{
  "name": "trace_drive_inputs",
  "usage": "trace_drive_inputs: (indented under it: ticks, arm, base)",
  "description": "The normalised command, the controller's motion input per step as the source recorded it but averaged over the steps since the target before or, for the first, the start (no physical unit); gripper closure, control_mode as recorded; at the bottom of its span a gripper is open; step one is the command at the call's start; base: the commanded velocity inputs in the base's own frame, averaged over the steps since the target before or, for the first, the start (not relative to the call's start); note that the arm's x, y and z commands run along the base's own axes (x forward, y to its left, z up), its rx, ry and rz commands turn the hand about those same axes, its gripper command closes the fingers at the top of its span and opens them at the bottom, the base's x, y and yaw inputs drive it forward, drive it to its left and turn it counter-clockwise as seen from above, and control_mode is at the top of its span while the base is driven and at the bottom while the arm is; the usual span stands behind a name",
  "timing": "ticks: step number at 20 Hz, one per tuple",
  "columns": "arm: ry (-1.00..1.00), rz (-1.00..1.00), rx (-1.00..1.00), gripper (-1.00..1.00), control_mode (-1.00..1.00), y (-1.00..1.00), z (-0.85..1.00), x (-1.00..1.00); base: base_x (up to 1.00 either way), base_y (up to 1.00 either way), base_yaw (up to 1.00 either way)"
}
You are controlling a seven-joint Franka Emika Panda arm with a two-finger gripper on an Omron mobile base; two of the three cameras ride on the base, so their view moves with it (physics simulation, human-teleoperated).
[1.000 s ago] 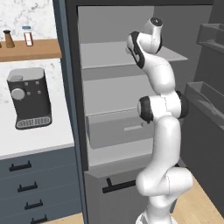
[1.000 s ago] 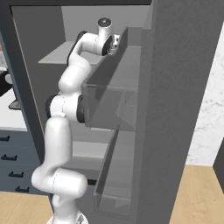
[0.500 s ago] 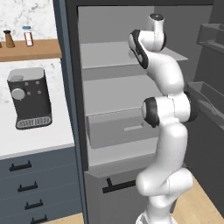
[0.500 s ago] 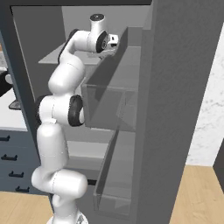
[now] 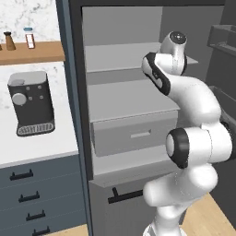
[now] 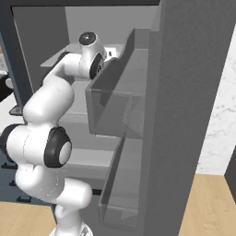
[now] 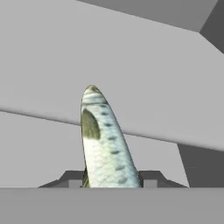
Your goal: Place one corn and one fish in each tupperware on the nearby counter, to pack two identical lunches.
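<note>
**Ana:** Gripper (image 7: 112, 181) first: how did it stand?

**Ben:** Narrowed onto the fish (image 7: 106, 144). In the hand view the two dark finger tips sat low on either side of the fish's body, one to its left and one to its right, touching it. The fish rose straight up from between them, its pale, spotted silver flank facing the camera and a darker olive patch near the upper end.

**Ana:** Where was that, in the room's terms?

**Ben:** Inside the open fridge (image 5: 124, 92). From the left base view the white arm (image 5: 193, 138) reached up and in toward the upper shelf (image 5: 120, 55), with the hand hidden behind the wrist. Behind the fish there were only plain grey fridge surfaces.

**Ana:** And the counter (image 5: 32, 147)?

**Ben:** Off to the left of the fridge, white, over dark drawers with black handles. A coffee machine (image 5: 30, 103) stood on it, and two small shakers (image 5: 18, 39) stood on the wooden shelf (image 5: 32, 51) above.

**Ana:** Any brand, label or writing?

**Ben:** None I could read; the shakers were too small to tell.
</note>
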Motion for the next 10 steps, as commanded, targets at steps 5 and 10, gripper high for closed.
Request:
trace_drive_inputs:
  ticks: [5, 10]
  arm:
    - [0.04, 0.0, 0.0, 1.0, -1.0, 0.0, 0.61, -1.0]
    - [0.07, 0.0, -0.02, 1.0, -1.0, 0.04, -0.01, -1.0]
  base:
    - [0.0, 0.0, 0.0]
    - [0.0, 0.0, 0.0]
